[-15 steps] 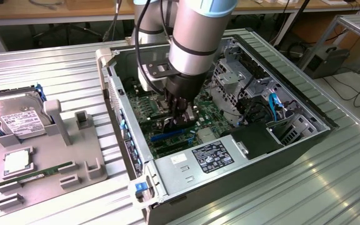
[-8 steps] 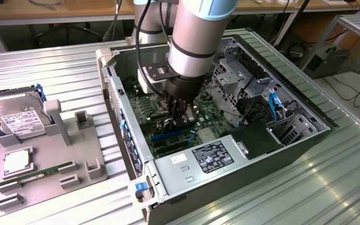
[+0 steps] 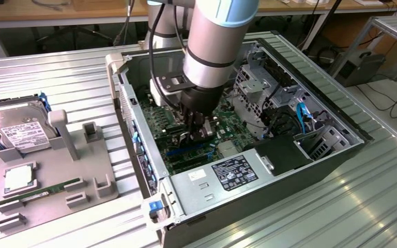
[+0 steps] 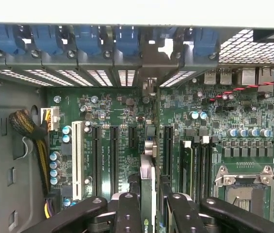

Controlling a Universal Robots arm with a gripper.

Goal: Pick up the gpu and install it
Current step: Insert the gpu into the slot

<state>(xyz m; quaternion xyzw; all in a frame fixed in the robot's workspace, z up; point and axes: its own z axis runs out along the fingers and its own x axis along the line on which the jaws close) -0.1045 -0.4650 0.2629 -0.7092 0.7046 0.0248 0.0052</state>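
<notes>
Exterior view: arm is reaching down into the open PC case point(image 3: 138, 129), which lies on its side on the slatted metal table point(image 3: 54, 82). Gripper point(image 3: 193, 135) is low over the motherboard point(image 3: 234, 135), about mid-case. Dark fingers point(image 3: 200, 121) point down with a thin dark card edge between them; hard to make out more from here. Power supply point(image 3: 231, 171) sits at the case's near end. On the table toward the exterior view's left, a grey fixture tray point(image 3: 88, 170) carries a hard drive point(image 3: 19, 129) at its far end, a CPU point(image 3: 19, 177) and a green memory stick point(image 3: 36, 196) nearer.

Wrist view: fingers point(image 4: 127, 213) partly closed, clamped on the gpu point(image 4: 147, 189), one either side. Card is held edge-on, standing upright above the motherboard point(image 4: 253, 116), lined up with the black expansion slots point(image 4: 113, 155) beside the white slot point(image 4: 77, 160). Its far end points at the rear bracket bays with blue clips point(image 4: 127, 41). Cannot tell if its edge is already touching a slot. CPU socket point(image 4: 246, 187) well off to one side.
</notes>
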